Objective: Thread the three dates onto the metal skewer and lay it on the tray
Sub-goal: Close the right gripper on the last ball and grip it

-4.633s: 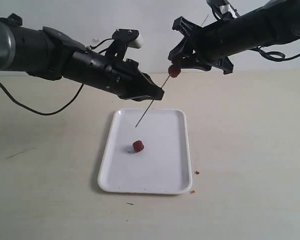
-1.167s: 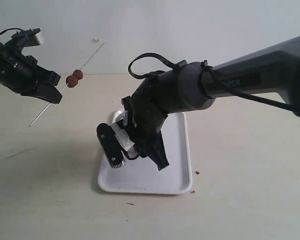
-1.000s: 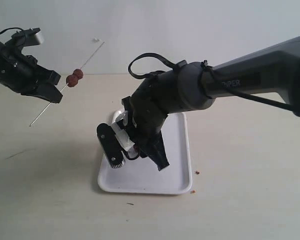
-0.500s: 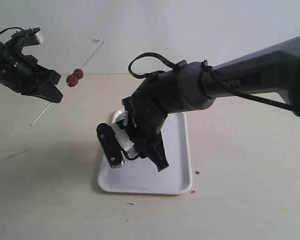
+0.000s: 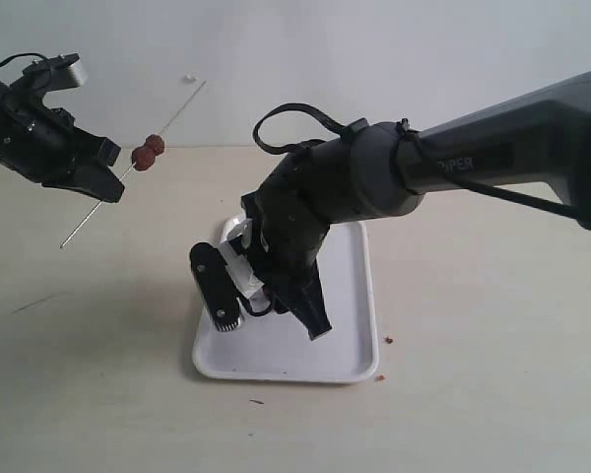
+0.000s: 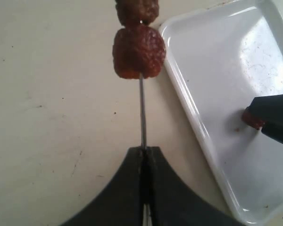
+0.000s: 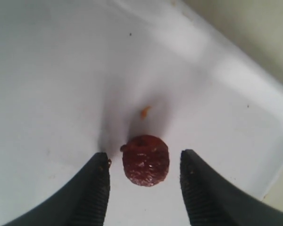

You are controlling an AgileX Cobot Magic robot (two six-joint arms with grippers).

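My left gripper (image 5: 97, 184) is shut on the thin metal skewer (image 5: 177, 110), holding it slanted in the air to the left of the tray. Two dates (image 5: 148, 151) (image 6: 138, 52) sit threaded on it side by side; the left wrist view shows them just beyond the shut jaws. My right gripper (image 7: 145, 157) is open and low over the white tray (image 5: 351, 325). The third date (image 7: 145, 160) lies on the tray between its fingers (image 7: 96, 188), touching neither. In the exterior view this date is hidden behind the right gripper (image 5: 266, 301).
A small orange crumb (image 7: 144, 112) lies on the tray beyond the date. Dark crumbs (image 5: 386, 340) dot the beige table by the tray's near right corner. The bulky right arm (image 5: 374, 182) hangs over the tray's far half.
Since 4.6 s ago the left gripper carried the skewer, now with two dates, away to the left, and the right gripper came down around the date on the tray. Over the last second almost nothing moved.
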